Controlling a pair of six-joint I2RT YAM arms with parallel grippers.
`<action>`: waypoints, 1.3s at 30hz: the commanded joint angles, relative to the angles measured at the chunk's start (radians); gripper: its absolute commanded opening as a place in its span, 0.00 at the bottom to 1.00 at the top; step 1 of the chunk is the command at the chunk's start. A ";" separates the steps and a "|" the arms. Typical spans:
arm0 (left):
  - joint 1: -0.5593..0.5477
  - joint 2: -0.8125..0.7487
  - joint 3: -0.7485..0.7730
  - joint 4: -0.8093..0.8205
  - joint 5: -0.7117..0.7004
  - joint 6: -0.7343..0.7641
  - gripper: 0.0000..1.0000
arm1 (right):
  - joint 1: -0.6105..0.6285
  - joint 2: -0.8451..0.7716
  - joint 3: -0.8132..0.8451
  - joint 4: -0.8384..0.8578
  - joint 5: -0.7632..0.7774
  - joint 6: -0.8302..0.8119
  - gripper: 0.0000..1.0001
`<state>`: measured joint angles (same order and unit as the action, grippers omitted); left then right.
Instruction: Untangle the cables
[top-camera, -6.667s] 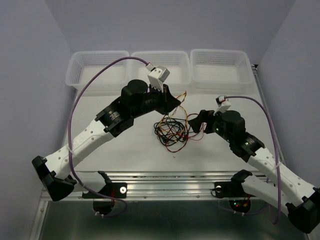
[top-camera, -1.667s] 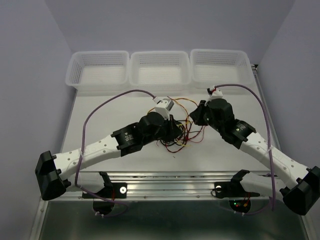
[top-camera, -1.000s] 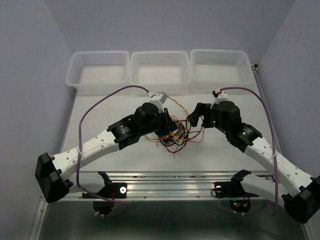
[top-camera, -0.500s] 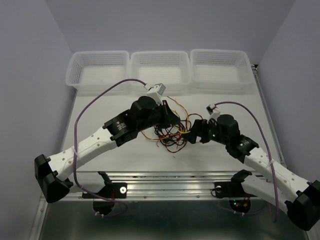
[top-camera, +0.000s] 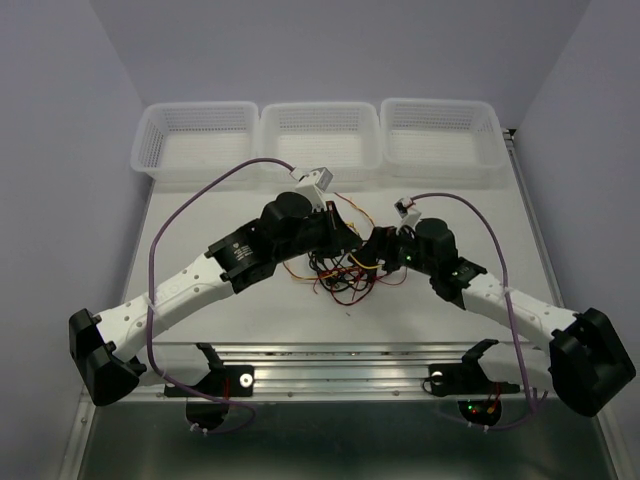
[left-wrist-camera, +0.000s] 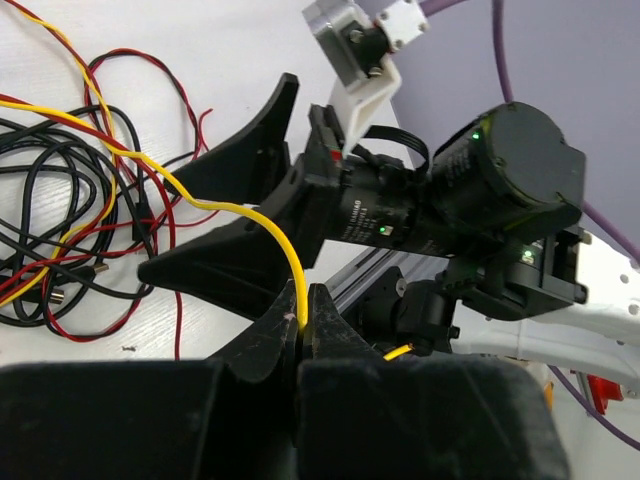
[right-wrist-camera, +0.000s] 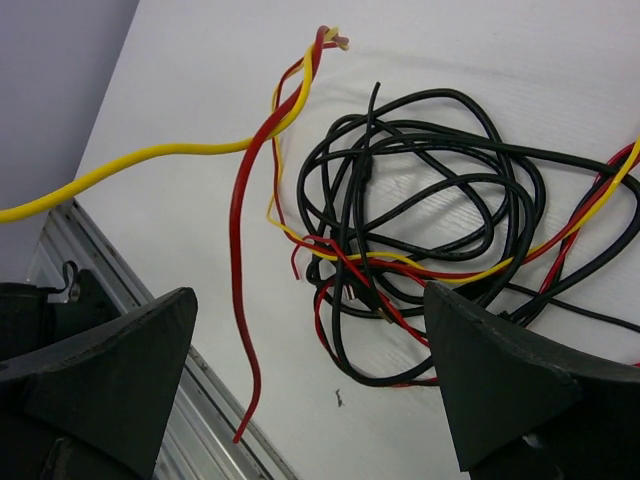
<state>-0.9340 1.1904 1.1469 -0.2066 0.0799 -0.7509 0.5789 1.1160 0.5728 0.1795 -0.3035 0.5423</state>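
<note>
The cables (top-camera: 345, 272) lie in a black, red and yellow tangle on the white table between my two arms. My left gripper (top-camera: 345, 238) is above the tangle's far side, shut on a yellow cable (left-wrist-camera: 250, 215) pinched between its fingertips (left-wrist-camera: 300, 312). That yellow strand runs slack out of the tangle, and it also shows in the right wrist view (right-wrist-camera: 120, 165). My right gripper (top-camera: 372, 252) is open and empty, wide apart (right-wrist-camera: 310, 380) over the black loops (right-wrist-camera: 440, 130), close beside the left gripper. A loose red cable (right-wrist-camera: 240, 250) trails toward the front rail.
Three white baskets stand in a row at the back: left (top-camera: 143, 150), middle (top-camera: 320, 106), right (top-camera: 440, 102). A metal rail (top-camera: 330, 355) runs along the table's front edge. Purple arm cables (top-camera: 165, 230) arc above both arms.
My right gripper has moved left and forward to the tangle, right next to the left gripper. The left gripper has come down with the yellow cable.
</note>
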 joint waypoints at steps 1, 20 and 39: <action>0.003 -0.028 0.028 0.056 0.026 -0.004 0.00 | -0.001 0.068 0.045 0.193 -0.016 -0.004 1.00; 0.093 -0.081 0.157 -0.132 -0.184 0.022 0.00 | -0.010 0.099 0.274 -0.142 0.623 -0.025 0.01; 0.775 0.061 0.331 -0.357 -0.223 0.122 0.00 | -0.126 0.157 1.153 -0.431 1.290 -0.459 0.01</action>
<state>-0.3035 1.2037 1.5673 -0.5240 -0.1570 -0.6544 0.4908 1.2625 1.6585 -0.2283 0.8371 0.1818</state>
